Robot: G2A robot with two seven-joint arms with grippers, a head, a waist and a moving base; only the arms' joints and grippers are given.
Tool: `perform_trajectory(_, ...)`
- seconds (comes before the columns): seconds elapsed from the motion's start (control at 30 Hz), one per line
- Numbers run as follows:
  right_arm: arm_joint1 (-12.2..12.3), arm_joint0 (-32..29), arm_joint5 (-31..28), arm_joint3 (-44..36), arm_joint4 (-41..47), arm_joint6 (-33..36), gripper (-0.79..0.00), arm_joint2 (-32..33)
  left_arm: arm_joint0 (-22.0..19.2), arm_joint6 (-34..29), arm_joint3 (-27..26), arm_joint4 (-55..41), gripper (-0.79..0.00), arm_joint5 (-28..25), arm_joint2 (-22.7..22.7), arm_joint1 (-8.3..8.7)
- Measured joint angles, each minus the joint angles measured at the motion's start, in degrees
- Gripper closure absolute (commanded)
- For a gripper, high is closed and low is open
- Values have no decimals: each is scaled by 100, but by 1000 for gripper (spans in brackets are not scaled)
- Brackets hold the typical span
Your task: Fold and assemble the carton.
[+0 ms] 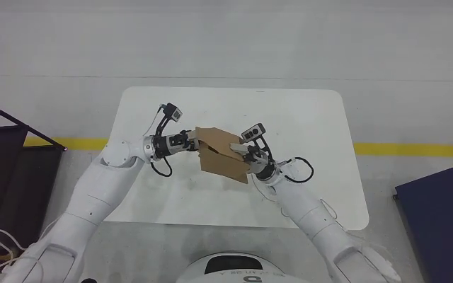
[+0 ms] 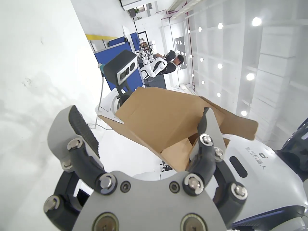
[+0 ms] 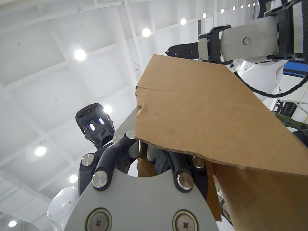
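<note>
A brown carton (image 1: 223,156), partly unfolded with loose flaps, is held up over the middle of the white table (image 1: 304,120). My right gripper (image 1: 244,157) is at its right end. In the right wrist view this gripper (image 3: 142,151) is shut on a cardboard edge of the carton (image 3: 197,111). My left gripper (image 1: 192,141) is at the carton's left end. In the left wrist view it (image 2: 144,128) stands open, fingers wide apart. One fingertip (image 2: 208,123) rests against a flap of the carton (image 2: 163,118); the other finger (image 2: 81,133) is apart from it.
The table's near edge runs just below the arms, and bare tabletop lies at the back and right. A yellow floor line (image 1: 403,149) passes under the table. Dark objects stand on the floor at far left (image 1: 18,177) and far right (image 1: 432,212).
</note>
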Motion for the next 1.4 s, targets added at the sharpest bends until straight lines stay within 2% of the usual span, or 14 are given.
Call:
perform_trajectory(0.53,-179,-44,53,169,-343,53,0,212,137,144,-299,979,-785,99,-109,25)
perform_trajectory(0.83,-264,-22,85,269,-543,85,0,217,171,233,-458,1561,-785,512,-253,78)
perform_trajectory(1.27,-366,35,156,339,-751,155,0,210,227,261,-616,1741,-785,641,-300,80)
perform_trajectory(1.4,-389,23,212,348,-688,212,0,266,246,230,-605,1696,-785,530,-393,93)
